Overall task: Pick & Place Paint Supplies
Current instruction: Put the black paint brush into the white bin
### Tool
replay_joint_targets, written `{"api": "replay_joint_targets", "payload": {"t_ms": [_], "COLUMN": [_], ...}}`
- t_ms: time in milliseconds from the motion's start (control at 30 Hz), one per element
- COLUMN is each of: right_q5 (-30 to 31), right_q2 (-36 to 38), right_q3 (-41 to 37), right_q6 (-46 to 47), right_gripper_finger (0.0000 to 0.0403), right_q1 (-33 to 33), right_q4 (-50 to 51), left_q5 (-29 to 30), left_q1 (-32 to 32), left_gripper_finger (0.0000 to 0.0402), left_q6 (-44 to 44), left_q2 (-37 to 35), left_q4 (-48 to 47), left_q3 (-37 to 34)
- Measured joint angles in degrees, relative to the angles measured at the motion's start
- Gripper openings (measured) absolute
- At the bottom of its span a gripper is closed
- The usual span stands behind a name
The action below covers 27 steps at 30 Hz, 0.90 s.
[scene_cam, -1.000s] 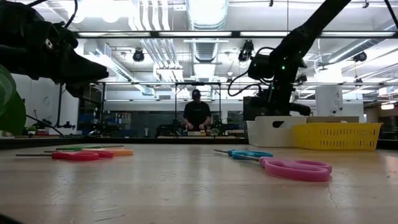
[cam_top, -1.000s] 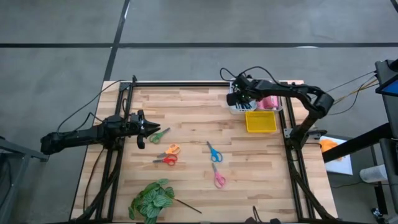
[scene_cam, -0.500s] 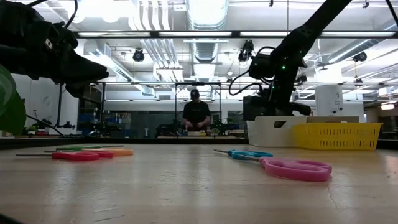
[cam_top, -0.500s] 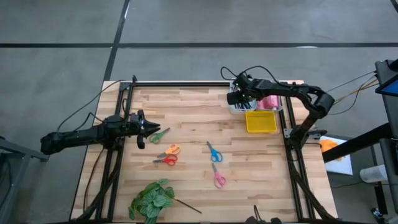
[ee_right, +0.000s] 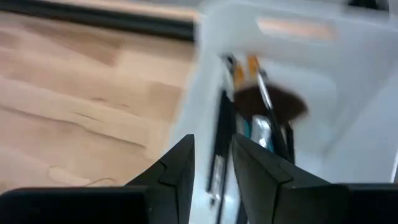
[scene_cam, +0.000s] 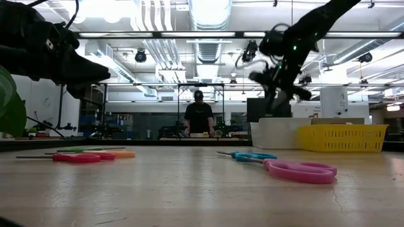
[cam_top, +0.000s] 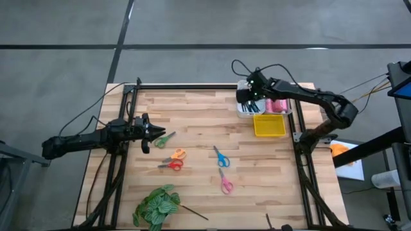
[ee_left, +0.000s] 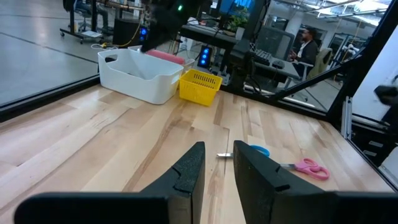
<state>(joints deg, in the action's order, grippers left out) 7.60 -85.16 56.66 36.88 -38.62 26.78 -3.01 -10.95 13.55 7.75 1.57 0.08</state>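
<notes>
Five scissors [cam_top: 220, 157] are lying loose mid-frame in the high view, with the leafy plant [cam_top: 154, 205] sitting lower left and a yellow basket [cam_top: 269, 125] just below the white bin [cam_top: 246, 110] at upper right. Right gripper [cam_top: 246, 97] is hovering over that bin's left end, fingers slightly parted and gripping nothing, brushes [ee_right: 258, 118] lying inside below it. Left gripper [cam_top: 153, 131] is waiting at the table's left edge, jaws a bit apart, empty. Lots of bare wood along the bottom right.
</notes>
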Motion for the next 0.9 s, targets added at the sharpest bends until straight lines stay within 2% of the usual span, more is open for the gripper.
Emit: {"api": "replay_joint_targets", "payload": {"t_ms": [267,500,733,900], "right_q5": [-0.2,-2.0,-9.3,-9.7], "right_q2": [8.3,14.6,18.6,20.1], "right_q3": [-0.2,-2.8,-7.2,-12.1], "right_q6": [-11.7,-21.6,-25.3,-25.5], "right_gripper_finger": [0.0106,0.0106,0.0106,0.0106], "right_q1": [5.7,13.6,20.8,26.1], "right_q4": [-8.2,-23.3,-32.8,-38.3], "left_q5": [0.0,0.0,0.0,0.0], "left_q1": [0.0,0.0,0.0,0.0], "left_gripper_finger": [0.0087,0.0087,0.0087,0.0087], "left_q6": [0.0,0.0,0.0,0.0], "left_q2": [0.0,0.0,0.0,0.0], "left_q4": [0.0,0.0,0.0,0.0], "left_q3": [0.0,0.0,0.0,0.0]}}
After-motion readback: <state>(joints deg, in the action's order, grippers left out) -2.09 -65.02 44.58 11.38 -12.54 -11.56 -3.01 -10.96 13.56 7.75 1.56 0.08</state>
